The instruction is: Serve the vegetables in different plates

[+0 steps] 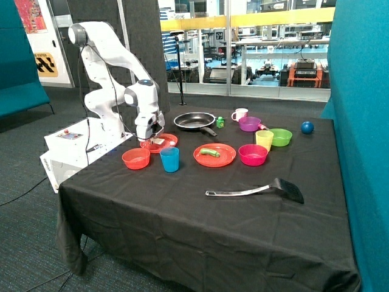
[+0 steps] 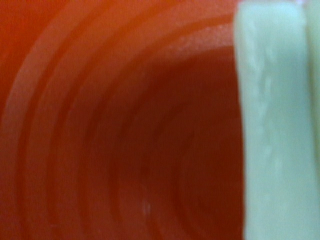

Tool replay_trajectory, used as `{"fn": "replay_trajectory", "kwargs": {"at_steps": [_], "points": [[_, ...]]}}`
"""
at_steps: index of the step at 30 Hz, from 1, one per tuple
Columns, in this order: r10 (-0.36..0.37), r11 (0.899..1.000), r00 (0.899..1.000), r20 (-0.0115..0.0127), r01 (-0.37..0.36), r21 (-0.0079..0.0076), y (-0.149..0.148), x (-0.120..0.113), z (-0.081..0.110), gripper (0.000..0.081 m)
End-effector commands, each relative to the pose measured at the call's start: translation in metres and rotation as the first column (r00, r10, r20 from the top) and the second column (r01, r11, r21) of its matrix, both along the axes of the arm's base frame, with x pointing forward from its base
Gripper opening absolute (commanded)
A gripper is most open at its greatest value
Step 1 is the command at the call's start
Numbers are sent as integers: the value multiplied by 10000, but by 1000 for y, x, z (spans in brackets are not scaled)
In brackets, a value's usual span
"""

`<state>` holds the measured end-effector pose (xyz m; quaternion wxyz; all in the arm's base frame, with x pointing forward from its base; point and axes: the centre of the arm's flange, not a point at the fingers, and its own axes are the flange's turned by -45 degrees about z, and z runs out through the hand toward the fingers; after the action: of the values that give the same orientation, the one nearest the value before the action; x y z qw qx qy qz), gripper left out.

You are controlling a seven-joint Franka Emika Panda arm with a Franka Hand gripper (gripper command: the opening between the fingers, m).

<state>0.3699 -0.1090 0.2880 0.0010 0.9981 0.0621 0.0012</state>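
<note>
The gripper (image 1: 150, 139) is lowered onto the red-orange plate (image 1: 172, 142) near the robot's base, right beside the cream-white vegetable (image 1: 160, 142) that lies on that plate. In the wrist view the plate's ringed surface (image 2: 100, 125) fills the picture and the cream vegetable (image 2: 275, 125) stands at one edge, very close. The green elongated vegetable (image 1: 209, 152) lies on the second red-orange plate (image 1: 226, 159) at mid-table, apart from the gripper.
A red-orange bowl (image 1: 135, 158) and a blue cup (image 1: 169, 159) stand just in front of the gripper's plate. Behind are a black pan (image 1: 194, 121), a green cube (image 1: 220, 122), a white mug (image 1: 239, 114) and a purple bowl (image 1: 249, 123). A pink bowl (image 1: 253, 154), yellow cup (image 1: 264, 140), green bowl (image 1: 280, 137), blue ball (image 1: 307, 127) and spatula (image 1: 255, 191) lie farther off.
</note>
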Motion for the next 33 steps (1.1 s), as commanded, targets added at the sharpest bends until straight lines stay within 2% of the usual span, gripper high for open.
{"fn": "replay_trajectory", "kwargs": {"at_steps": [1, 10, 21, 22, 25, 26, 33], "points": [[104, 9999, 9999, -25, -104, 19, 3, 0, 0, 808], [102, 9999, 9999, -25, -102, 19, 4, -1, 0, 808], [292, 9996, 9996, -25, -292, 19, 5, 1, 12, 805], [293, 9996, 9996, -25, -293, 19, 4, 0, 15, 791], [342, 9994, 9994, -25, -342, 19, 1, 1, 24, 666], [349, 9994, 9994, -25, -349, 19, 1, 1, 27, 646], [363, 9993, 9993, -25, -363, 19, -1, 1, 34, 614]]}}
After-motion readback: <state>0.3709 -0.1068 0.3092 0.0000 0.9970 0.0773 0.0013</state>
